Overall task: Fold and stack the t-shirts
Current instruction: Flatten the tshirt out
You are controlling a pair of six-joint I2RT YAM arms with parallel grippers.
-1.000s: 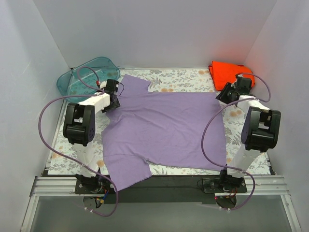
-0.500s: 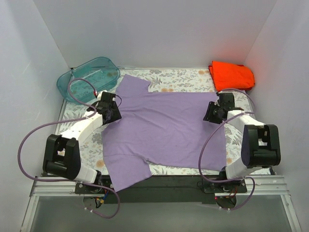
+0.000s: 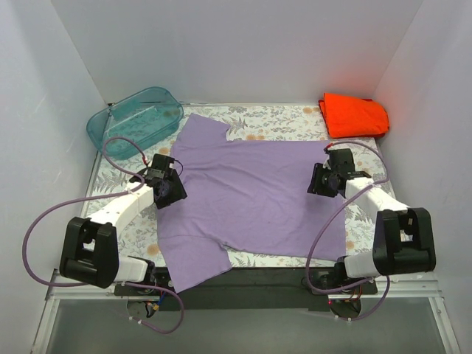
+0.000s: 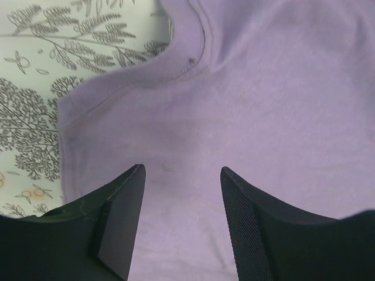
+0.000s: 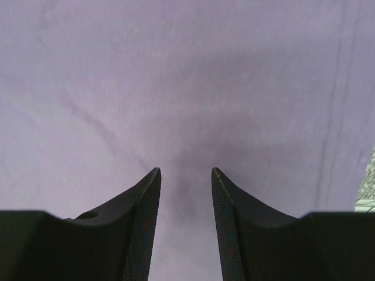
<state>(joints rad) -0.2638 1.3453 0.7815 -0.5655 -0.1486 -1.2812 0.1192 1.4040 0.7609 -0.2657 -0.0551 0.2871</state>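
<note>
Both arms have drawn back toward their bases. The left gripper point(image 4: 183, 168) and right gripper point(image 5: 186, 170) are spread, empty, with the lavender t-shirt point(image 3: 251, 199) directly beneath both. The orange t-shirt point(image 3: 354, 115) lies folded beyond the right gripper.

plain lavender-purple t-shirt point(image 3: 251, 195) at centre; bright orange-red t-shirt point(image 3: 354, 115) upper right; translucent teal tub point(image 3: 133, 122) upper left — surface point(image 3: 276, 118) white with grey leaf print and small orange blooms.
</note>
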